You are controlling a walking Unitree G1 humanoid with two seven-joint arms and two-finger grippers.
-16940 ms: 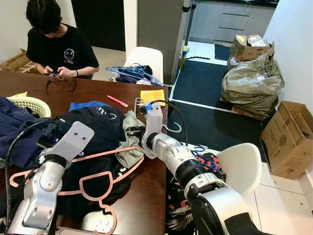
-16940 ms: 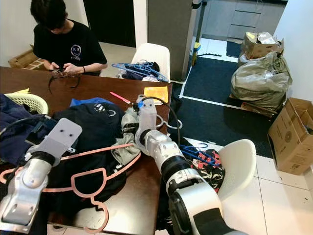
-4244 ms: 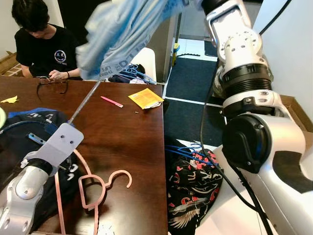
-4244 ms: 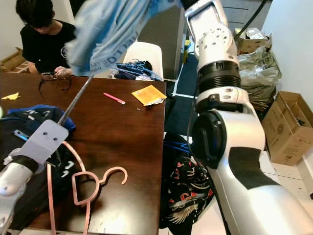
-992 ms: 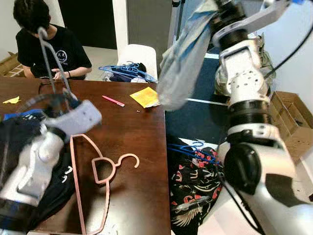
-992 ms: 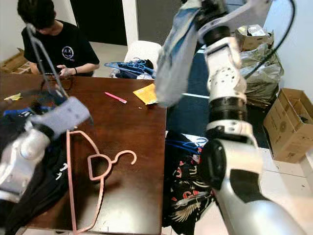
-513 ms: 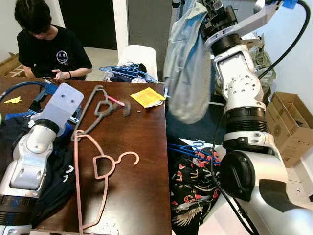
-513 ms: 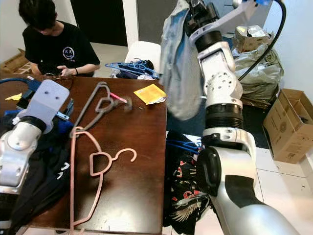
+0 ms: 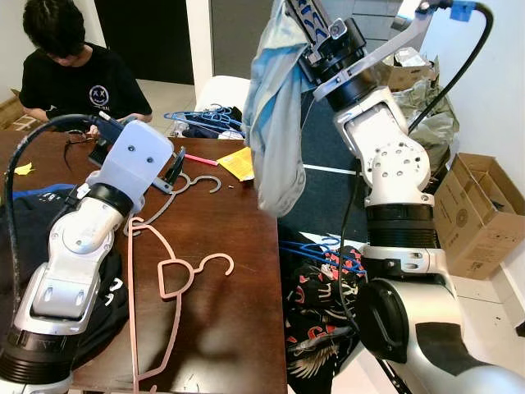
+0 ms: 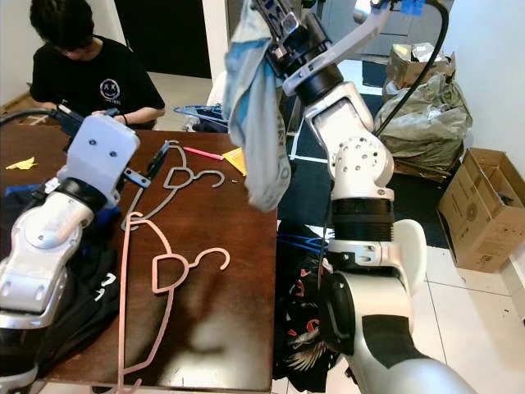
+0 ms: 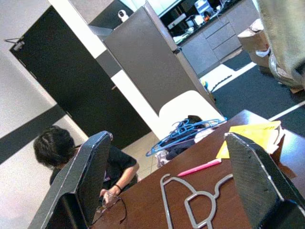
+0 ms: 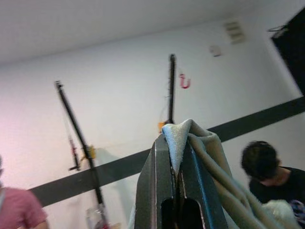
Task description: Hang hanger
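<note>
Your right hand [image 12: 177,157] is pinching a fold of the pale blue garment [image 9: 275,123] between its closed fingers, holding it raised high off the right edge of the counter [image 9: 234,312], so the cloth is hanging down past that edge. Your left hand [image 11: 167,176] is hovering over the far part of the counter with its fingers [image 11: 93,171] spread wide and gripping nothing. You are looking along it at the grey hanger [image 10: 176,182], which is lying flat on the counter just beyond the fingertips, its hook pointing toward the right edge. Nearer to you, the pink hanger [image 9: 168,287] is lying flat along the middle of the counter, touching the grey one at its far end. Beside the grey hanger, toward the far right corner, a pink pen [image 11: 199,167] and a yellow paper [image 11: 250,138] are resting. Dark clothing [image 9: 98,295] is piling along the left edge under your left arm. A person in a black shirt [image 9: 70,66] is sitting at the far left corner. Blue hangers [image 9: 209,121] are lying on the white chair [image 9: 230,86] behind the far edge.
</note>
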